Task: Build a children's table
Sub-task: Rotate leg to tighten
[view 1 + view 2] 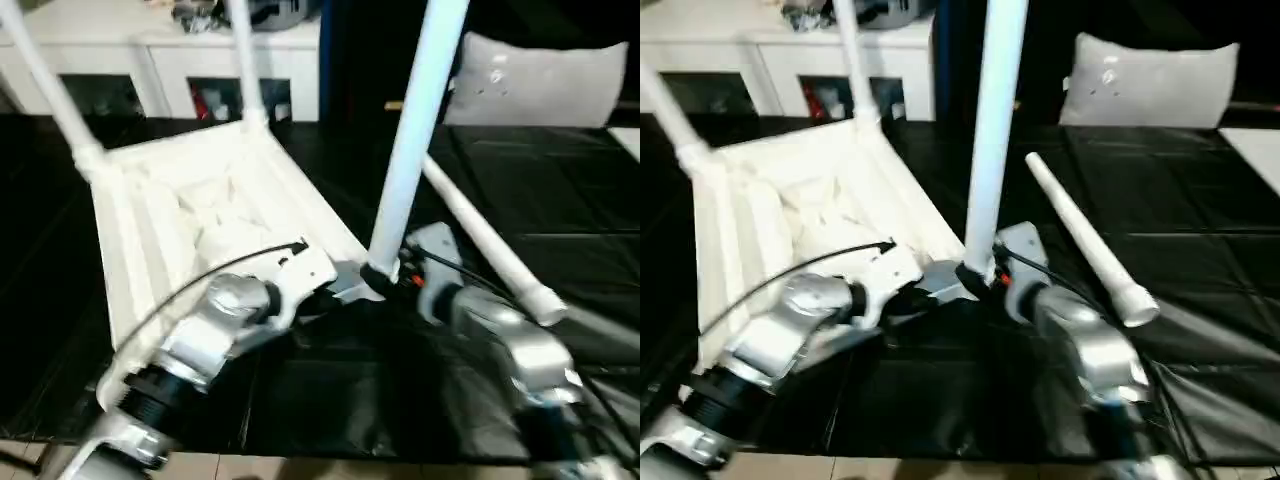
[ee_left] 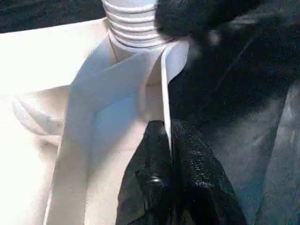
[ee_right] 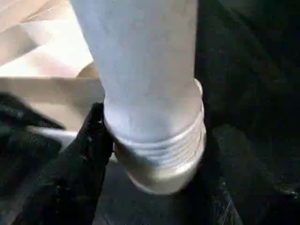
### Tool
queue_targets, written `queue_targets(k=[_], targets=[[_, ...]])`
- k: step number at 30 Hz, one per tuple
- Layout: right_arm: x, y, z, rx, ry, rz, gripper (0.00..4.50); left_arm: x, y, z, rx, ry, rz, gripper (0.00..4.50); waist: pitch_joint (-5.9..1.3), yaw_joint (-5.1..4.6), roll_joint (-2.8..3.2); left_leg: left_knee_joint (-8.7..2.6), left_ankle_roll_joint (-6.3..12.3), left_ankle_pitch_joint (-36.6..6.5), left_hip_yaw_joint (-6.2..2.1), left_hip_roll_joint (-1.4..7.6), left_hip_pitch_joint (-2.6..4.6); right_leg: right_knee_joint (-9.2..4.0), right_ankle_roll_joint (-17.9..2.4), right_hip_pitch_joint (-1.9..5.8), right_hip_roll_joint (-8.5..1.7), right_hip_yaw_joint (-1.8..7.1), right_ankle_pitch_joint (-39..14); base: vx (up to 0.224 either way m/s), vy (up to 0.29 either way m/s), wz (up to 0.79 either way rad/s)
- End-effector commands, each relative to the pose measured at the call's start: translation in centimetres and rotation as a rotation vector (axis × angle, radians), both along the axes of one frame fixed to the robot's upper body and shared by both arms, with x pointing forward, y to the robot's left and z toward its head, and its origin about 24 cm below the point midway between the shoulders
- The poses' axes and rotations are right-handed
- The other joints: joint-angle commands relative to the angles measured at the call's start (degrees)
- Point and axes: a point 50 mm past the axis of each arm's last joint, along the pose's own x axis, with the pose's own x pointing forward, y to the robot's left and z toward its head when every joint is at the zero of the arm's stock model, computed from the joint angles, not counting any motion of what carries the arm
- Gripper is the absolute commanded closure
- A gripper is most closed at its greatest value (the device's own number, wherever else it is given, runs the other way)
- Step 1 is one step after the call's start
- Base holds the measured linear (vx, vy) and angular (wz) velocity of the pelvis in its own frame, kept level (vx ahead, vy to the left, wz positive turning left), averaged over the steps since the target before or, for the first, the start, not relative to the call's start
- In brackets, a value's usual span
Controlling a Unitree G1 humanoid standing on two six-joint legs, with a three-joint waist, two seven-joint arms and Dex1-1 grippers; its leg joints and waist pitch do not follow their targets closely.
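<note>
Lying upside down on a black-covered table point(image 1: 560, 200), the white children's table point(image 1: 190, 215) shows its ribbed underside, with three legs standing up from its corner sockets and a fourth leg point(image 1: 1085, 240) lying loose on the black sheet, well apart from the right gripper's fingers, off to that arm's outer side.

Both silver forearms reach in to the table's near corner. The left gripper point(image 2: 168, 140) has its two black fingers pinched tight on the thin white edge of the tabletop rim, just beside the corner socket; the rim's wall runs straight out from between the fingertips toward the threaded base of the near leg point(image 1: 415, 130).

The right gripper point(image 3: 154, 154) sits at that same leg's foot. One black finger point(image 3: 96, 140) rests against the leg's ribbed collar on one side, while the other side of the collar shows no finger in contact. Whether the jaws grip the leg or merely flank it cannot be told.

Beyond the fingers, past the far edge of the tabletop, stand a white cabinet point(image 1: 200, 60) with glass doors and a grey cushion point(image 1: 545, 85).
</note>
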Motion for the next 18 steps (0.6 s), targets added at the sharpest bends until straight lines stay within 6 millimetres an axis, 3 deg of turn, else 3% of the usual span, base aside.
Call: queue_targets(k=[1,3,9,14,18], targets=[[-0.1,-0.9,1.2,0.022,-0.057,0.042,0.53,-0.2,0.3,-0.3,0.038,0.001,-0.071,4.50,-3.69,0.41,0.01,-2.66,4.16,-4.2,-0.92,2.80,0.19,-2.84,-12.4,3.96,-4.90,2.95,3.9,0.000,0.000,0.00],[-0.2,-1.5,1.5,0.017,-0.075,0.072,0.39,-0.3,0.5,-0.3,0.039,-0.013,-0.112,4.50,-3.43,0.47,0.03,-2.85,3.50,-7.0,-0.87,2.95,0.38,-3.39,-12.0,3.85,-5.00,2.97,-1.8,0.000,0.000,0.00],[-0.7,-3.3,2.7,-0.066,-0.104,0.273,0.07,-0.7,1.4,-0.9,0.079,0.015,-0.235,4.50,-3.20,1.18,-0.21,-2.91,2.81,-9.0,-0.81,3.07,0.66,-3.89,-10.7,3.69,-5.09,3.05,-8.5,0.000,0.000,0.00],[-1.2,-3.2,2.9,-0.085,-0.080,0.464,0.07,-1.1,1.6,-0.8,0.103,0.035,-0.369,4.50,-3.45,1.68,-0.43,-2.61,3.65,-7.3,-0.82,3.14,0.54,-3.44,-11.2,3.62,-5.09,2.99,-7.0,0.000,0.000,0.00],[-1.0,-2.5,2.3,-0.104,-0.060,0.551,0.07,-1.4,1.4,-0.8,0.114,0.046,-0.448,4.50,-3.40,2.14,-0.25,-2.46,3.72,-8.2,-0.80,3.43,0.66,-3.27,-12.1,3.30,-5.20,3.02,-7.7,0.000,0.000,0.00]])
